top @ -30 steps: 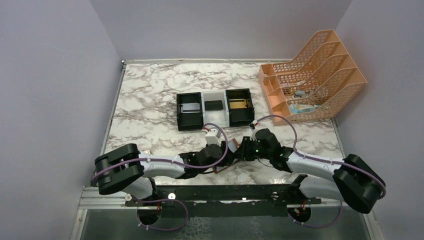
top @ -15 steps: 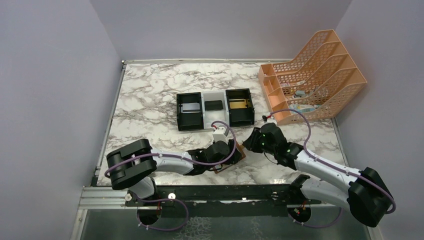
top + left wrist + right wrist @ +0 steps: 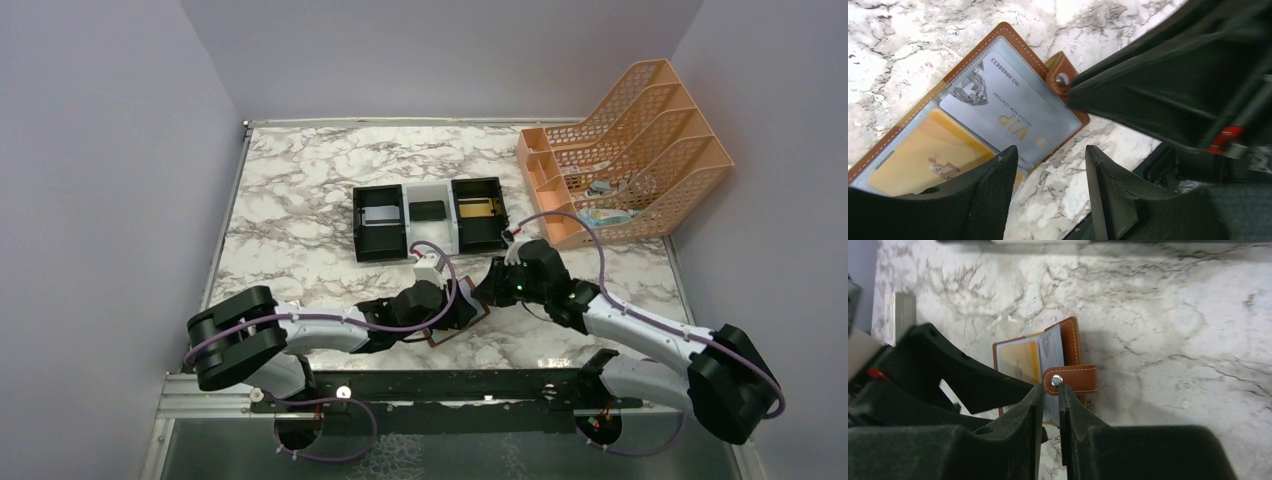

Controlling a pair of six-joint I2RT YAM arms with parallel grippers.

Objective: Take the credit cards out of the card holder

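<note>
Left wrist: one brown card holder [image 3: 973,54] lies open on the marble table [image 3: 908,30], showing two credit cards [image 3: 1013,112], grey and gold. Left gripper [image 3: 1050,150] jaws wide; right gripper [image 3: 1051,389] jaws narrow at its tab [image 3: 1060,70], grip unclear.

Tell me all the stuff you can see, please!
table: one, white-and-grey marble, under everything
tray: one, black-white-black, middle of table
cards in tray: three, grey, dark, gold, one per compartment
file rack: one, orange, back right corner
card holder: one, brown, lying open near the front
cards in holder: two showing, grey and gold, in its sleeves
left arm: jaws apart over the holder
right arm: jaws almost together at the holder's snap tab
</note>
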